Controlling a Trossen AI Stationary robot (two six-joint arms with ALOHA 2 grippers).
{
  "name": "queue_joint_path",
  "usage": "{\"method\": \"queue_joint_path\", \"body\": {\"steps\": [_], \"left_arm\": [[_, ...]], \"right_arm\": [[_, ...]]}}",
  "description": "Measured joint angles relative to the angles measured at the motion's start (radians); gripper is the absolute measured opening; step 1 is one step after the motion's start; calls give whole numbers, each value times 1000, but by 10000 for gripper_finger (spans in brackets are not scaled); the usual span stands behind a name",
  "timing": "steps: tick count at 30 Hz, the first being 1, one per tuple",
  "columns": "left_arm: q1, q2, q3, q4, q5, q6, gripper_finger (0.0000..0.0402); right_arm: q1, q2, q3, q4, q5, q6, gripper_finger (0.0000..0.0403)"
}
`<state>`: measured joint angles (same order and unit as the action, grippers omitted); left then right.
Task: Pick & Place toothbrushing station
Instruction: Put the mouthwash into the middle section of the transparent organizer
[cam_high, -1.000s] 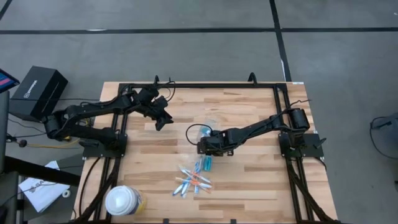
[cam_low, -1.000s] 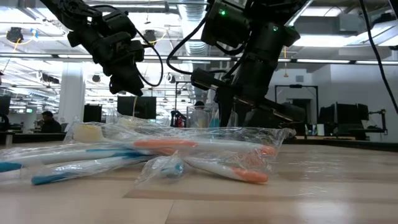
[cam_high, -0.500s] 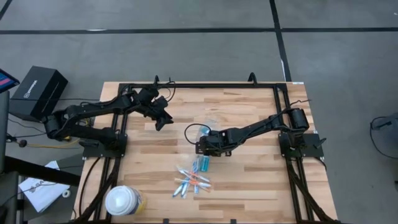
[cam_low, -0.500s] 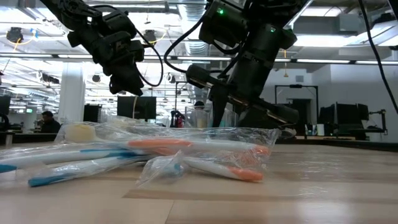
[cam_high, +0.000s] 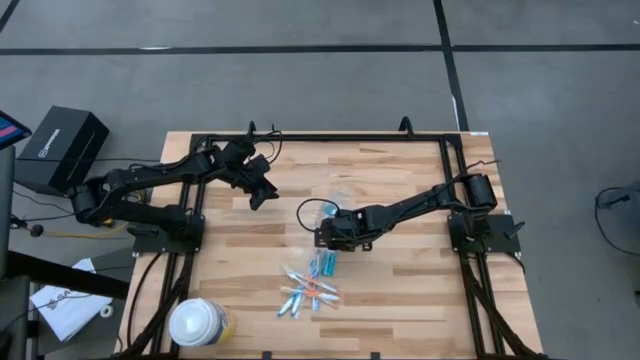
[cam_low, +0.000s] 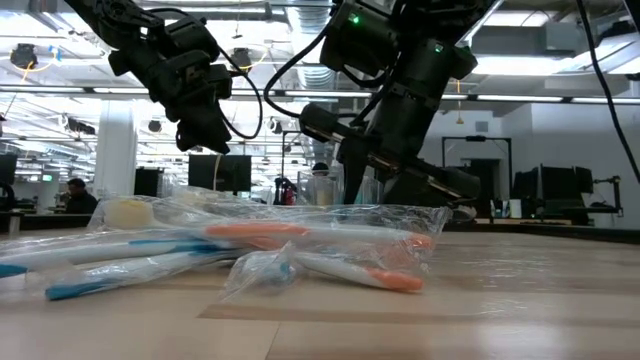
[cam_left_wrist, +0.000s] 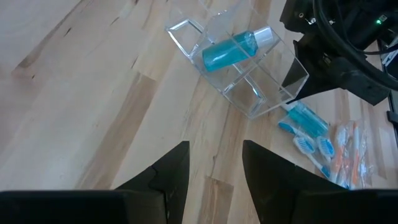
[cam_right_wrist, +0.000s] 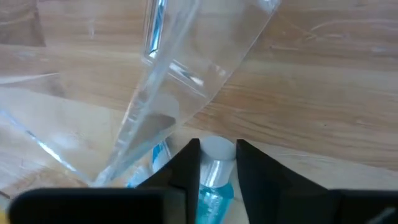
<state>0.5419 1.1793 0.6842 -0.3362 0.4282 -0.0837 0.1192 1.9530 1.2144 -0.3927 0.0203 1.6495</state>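
Broadly, the wooden desk has bare boards along its 12 o'clock edge and toward 3 o'clock, while its 6 o'clock half carries the clutter. The left gripper hangs above the boards toward 10 o'clock, well apart from everything, its fingers spread with a clear gap between them. The right gripper sits near the desk's centre, its fingers set close on either side of the white cap of a blue tube; whether they actually press it I cannot tell. Just at 12 o'clock of that gripper lies a clear plastic organizer, tipped on its side, with partitioned compartments and a second blue tube lying in one of them. Toward 6 o'clock of the gripper, a loose heap of wrapped toothbrushes in blue, white and orange lies in crinkled clear film, touching one another. A large white-topped container stands at the 7 o'clock corner, well apart from the heap.
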Motion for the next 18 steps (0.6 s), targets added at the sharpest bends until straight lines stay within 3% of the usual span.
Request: {"method": "queue_joint_path", "body": {"steps": [5,7,12,18], "left_arm": [[0,0,0,0,0,0,143],[0,0,0,0,0,0,143],[0,0,0,0,0,0,143],[10,0,0,0,0,10,143]], "right_arm": [[-4,-2,2,-7,3,-12,12],[-5,-2,2,-5,2,-17,7],[-4,-2,2,1,1,-27,38],[-15,-2,2,-32,0,-28,107]]}}
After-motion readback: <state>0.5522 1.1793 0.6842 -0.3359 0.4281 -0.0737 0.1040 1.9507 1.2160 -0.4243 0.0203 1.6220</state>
